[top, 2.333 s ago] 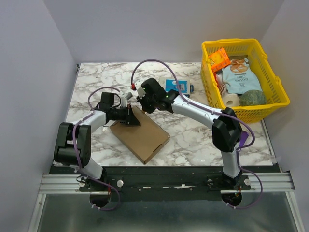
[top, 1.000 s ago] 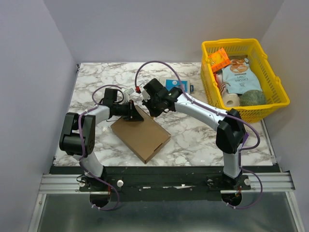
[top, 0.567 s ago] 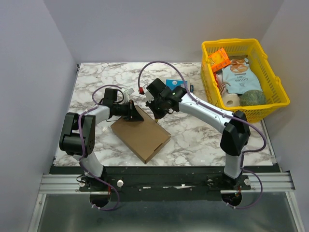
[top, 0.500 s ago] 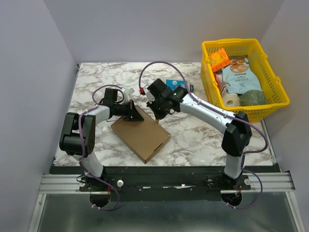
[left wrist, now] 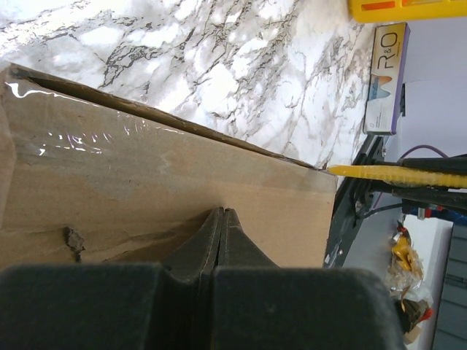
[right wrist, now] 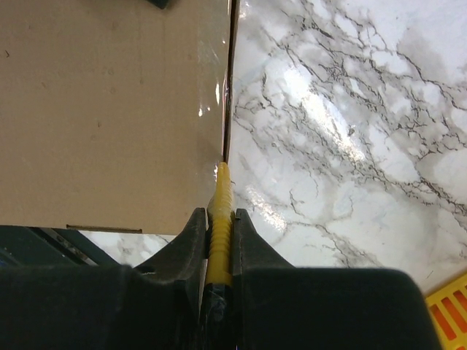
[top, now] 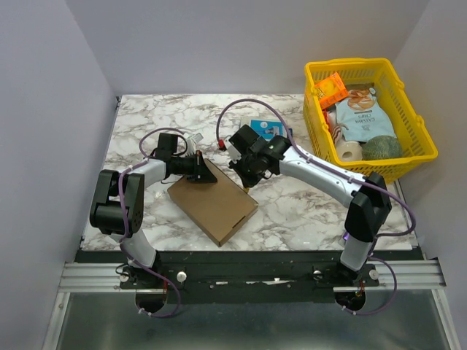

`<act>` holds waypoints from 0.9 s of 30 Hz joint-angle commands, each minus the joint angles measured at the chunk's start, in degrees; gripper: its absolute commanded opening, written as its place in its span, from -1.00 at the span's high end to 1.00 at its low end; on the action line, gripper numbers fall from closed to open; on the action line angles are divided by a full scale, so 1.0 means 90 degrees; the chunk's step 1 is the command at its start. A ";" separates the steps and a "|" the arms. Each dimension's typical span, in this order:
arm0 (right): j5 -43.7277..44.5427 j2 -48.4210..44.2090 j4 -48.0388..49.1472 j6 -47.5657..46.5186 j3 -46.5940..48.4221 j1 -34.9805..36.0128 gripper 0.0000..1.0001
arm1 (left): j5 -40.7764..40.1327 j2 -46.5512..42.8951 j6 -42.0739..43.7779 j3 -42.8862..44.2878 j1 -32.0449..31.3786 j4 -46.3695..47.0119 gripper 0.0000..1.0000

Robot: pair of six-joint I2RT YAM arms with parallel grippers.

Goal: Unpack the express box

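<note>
Right wrist: one tool [right wrist: 219, 219], one box [right wrist: 109, 109]

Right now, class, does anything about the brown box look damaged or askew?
The express box lies skewed on the table, and its cardboard has a small torn scuff near the left gripper. The right gripper holds a yellow tool at its taped edge; nothing is spilled.

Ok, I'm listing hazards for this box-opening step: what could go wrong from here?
1. The yellow tool in the right pincer meets the box right at its edge seam; it could slip off and scrape the table.
2. The shut left pincer bears on one corner only, so the box may swivel under a push.
3. Going deep might mark whatever is inside, which can't be seen.
</note>
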 commanded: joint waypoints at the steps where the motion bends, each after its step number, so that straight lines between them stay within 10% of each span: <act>1: -0.0064 -0.0377 -0.0507 0.0071 -0.0335 0.0050 0.99 | -0.1223 0.0257 0.0344 -0.0049 0.0028 0.0149 1.00; 27: 0.0336 -0.1442 -0.0439 -0.0133 -0.0571 -0.0067 0.99 | -0.1008 0.0189 0.0490 0.0049 0.0009 0.0061 1.00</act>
